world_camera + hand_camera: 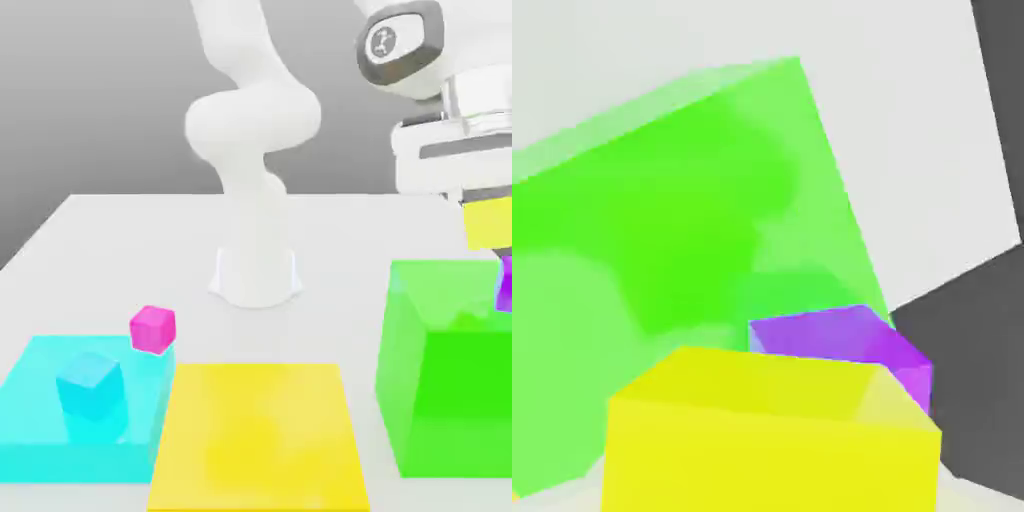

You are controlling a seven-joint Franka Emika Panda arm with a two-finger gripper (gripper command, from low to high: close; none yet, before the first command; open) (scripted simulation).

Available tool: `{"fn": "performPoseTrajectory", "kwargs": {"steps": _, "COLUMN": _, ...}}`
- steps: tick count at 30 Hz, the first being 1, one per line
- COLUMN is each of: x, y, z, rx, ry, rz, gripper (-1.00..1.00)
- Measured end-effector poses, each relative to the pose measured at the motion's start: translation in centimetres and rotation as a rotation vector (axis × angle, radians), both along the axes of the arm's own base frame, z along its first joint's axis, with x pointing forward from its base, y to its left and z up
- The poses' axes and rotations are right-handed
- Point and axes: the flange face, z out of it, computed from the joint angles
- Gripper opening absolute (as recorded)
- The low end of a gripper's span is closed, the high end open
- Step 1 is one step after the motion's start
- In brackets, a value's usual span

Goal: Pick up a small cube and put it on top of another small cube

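The small yellow cube (489, 222) hangs under my hand at the exterior view's right edge, and my gripper (488, 212) is shut on it. Directly below it sits the small purple cube (505, 283), on the top face of the big green block (450, 390). In the hand view the yellow cube (772, 430) is close and large, with the purple cube (847, 345) just behind and beneath it on the green block (662, 250). The yellow cube's underside is very near the purple cube's top; I cannot tell whether they touch.
A large flat yellow block (258, 430) lies at the front middle. A flat cyan block (40, 440) at the exterior view's left carries a small cyan cube (90, 385). A small magenta cube (152, 329) sits at its back corner. The arm's base (256, 275) stands mid-table.
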Motion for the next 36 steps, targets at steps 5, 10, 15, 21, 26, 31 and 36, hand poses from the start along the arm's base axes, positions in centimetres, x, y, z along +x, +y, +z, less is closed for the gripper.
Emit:
{"fn": "performPoseTrajectory", "kwargs": {"steps": 5, "x": 2.1, "y": -8.7, "z": -1.4, "rx": -0.011, "ry": 0.072, "rz": -0.220, "gripper": -1.00}}
{"fn": "performPoseTrajectory", "kwargs": {"steps": 10, "x": 2.0, "y": -17.1, "z": -2.9, "rx": -0.004, "ry": 0.152, "rz": -0.432, "gripper": -1.00}}
{"fn": "performPoseTrajectory", "kwargs": {"steps": 15, "x": 0.1, "y": -24.7, "z": -4.5, "rx": 0.022, "ry": 0.235, "rz": -0.637, "gripper": -1.00}}
{"fn": "performPoseTrajectory", "kwargs": {"steps": 21, "x": -4.2, "y": -32.2, "z": -6.4, "rx": 0.080, "ry": 0.334, "rz": -0.870, "gripper": -1.00}}
{"fn": "performPoseTrajectory", "kwargs": {"steps": 26, "x": -7.3, "y": -34.9, "z": -8.3, "rx": 0.136, "ry": 0.377, "rz": -0.937, "gripper": -1.00}}
{"fn": "performPoseTrajectory", "kwargs": {"steps": 31, "x": -7.4, "y": -35.1, "z": -12.6, "rx": 0.143, "ry": 0.381, "rz": -0.939, "gripper": -1.00}}
{"fn": "performPoseTrajectory", "kwargs": {"steps": 36, "x": -7.6, "y": -35.1, "z": -14.1, "rx": 0.142, "ry": 0.380, "rz": -0.940, "gripper": 1.00}}
